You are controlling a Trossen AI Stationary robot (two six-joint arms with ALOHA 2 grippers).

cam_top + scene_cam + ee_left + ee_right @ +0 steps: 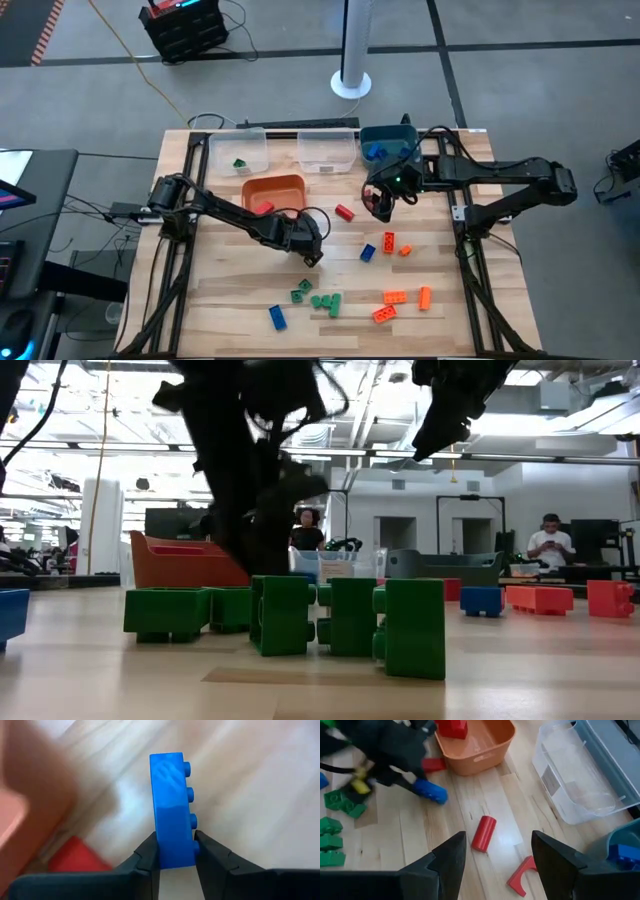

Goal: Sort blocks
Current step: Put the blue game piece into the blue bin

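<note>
My left gripper (312, 255) is near the table's middle, shut on a blue block (172, 810); the right wrist view shows that block (431, 791) at its tip. My right gripper (383, 205) hangs open in front of the teal bin (388, 145), above a red block (484, 833) and a red arch piece (522, 875) lying on the wood. Green blocks (318, 297), orange blocks (400, 298) and two more blue blocks (368, 252) (277, 318) lie on the near half of the table. My left gripper pinches the blue block's near end (175, 852) between its two fingers, one finger (205, 852) on the studded face and the other on the opposite face. The fingers slant down from the table's left, and the block sticks out past their tips. Whether it is clear of the table I cannot tell.
Along the far edge stand two clear bins (238, 150) (328, 150), one with a green block in it. The orange bin (273, 192) stands just beyond my left gripper and holds a red block (452, 727). Another red block (432, 765) lies beside it.
</note>
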